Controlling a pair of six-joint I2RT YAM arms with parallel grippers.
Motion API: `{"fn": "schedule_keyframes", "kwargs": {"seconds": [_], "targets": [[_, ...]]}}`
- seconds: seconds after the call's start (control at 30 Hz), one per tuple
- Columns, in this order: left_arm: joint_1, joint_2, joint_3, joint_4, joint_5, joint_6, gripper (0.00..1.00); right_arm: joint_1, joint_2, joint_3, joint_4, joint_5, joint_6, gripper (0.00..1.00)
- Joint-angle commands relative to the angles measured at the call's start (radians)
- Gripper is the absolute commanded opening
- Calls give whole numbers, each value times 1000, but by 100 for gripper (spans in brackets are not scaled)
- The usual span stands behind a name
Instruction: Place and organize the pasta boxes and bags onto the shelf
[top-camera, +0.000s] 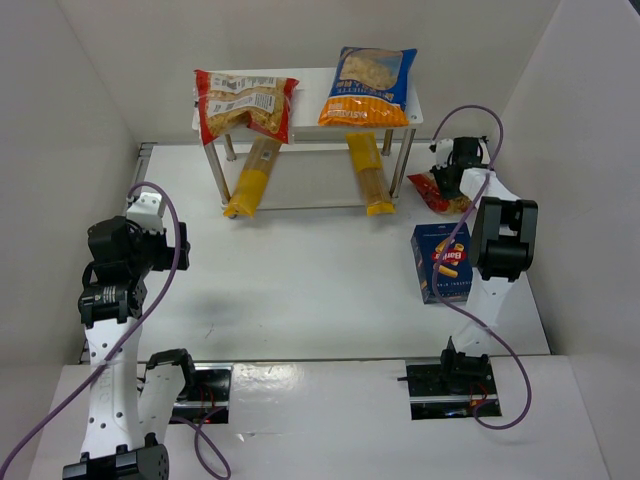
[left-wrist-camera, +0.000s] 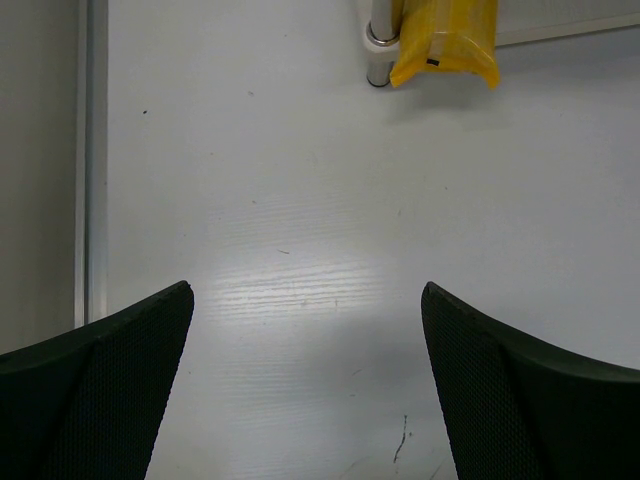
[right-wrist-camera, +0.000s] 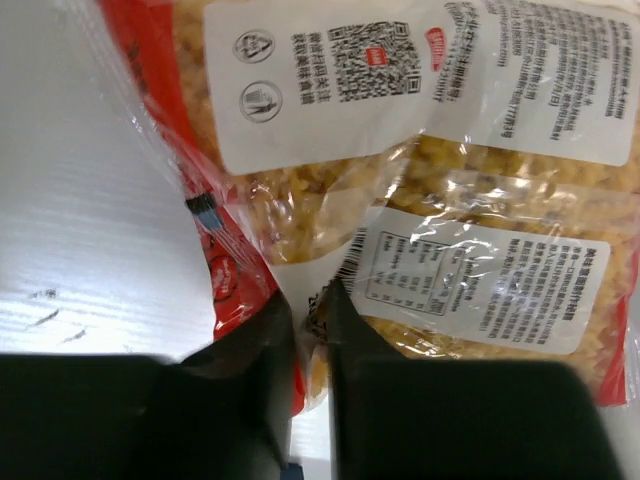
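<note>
**Right claw pinched on the small red-edged bag beside the shelf**

The small red-edged bag (top-camera: 440, 192) lies flat on the white worktop (top-camera: 300, 270) in the right part of the top view, just right of the shelf's legs. Its long axis slants from upper left to lower right. The right wrist view shows crinkled clear plastic over small golden pasta. It carries white labels with a QR code, round symbols, a barcode and a printed table, all in print too fine to read.

The right claw (right-wrist-camera: 310, 310) is nearly closed, with a thin fold of the bag's lower edge caught between its black fingers.

Below it the dark-blue box (top-camera: 441, 262) lies flat, long axis up and down the frame, with a red oval Barilla logo.

The shelf (top-camera: 310, 82) has a white top board carrying the large red bag (top-camera: 245, 103) and the blue-and-orange bag (top-camera: 368, 87). Two long yellow bags (top-camera: 252, 180) (top-camera: 368, 175) stick out from under it toward the bottom of the frame.

The left claw (left-wrist-camera: 305, 290) is spread wide with nothing in it, over bare worktop at the left.
</note>
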Motion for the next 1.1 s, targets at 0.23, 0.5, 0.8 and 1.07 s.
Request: {"fn": "schedule_keyframes", "kwargs": {"seconds": [0.23,0.5,0.8,1.07], "targets": [[7,-3,4,20,26,15,100,7,-58,5,-92,-59,19,0],[7,-3,4,20,26,15,100,-14,-172,50,-170,-197,10,0],[7,-12,4,20,26,15,100,-43,-386,82,-217,-310,0,0],[7,-12,4,20,35,24,100,-53,-520,133,-407,-458,-59,0]]}}
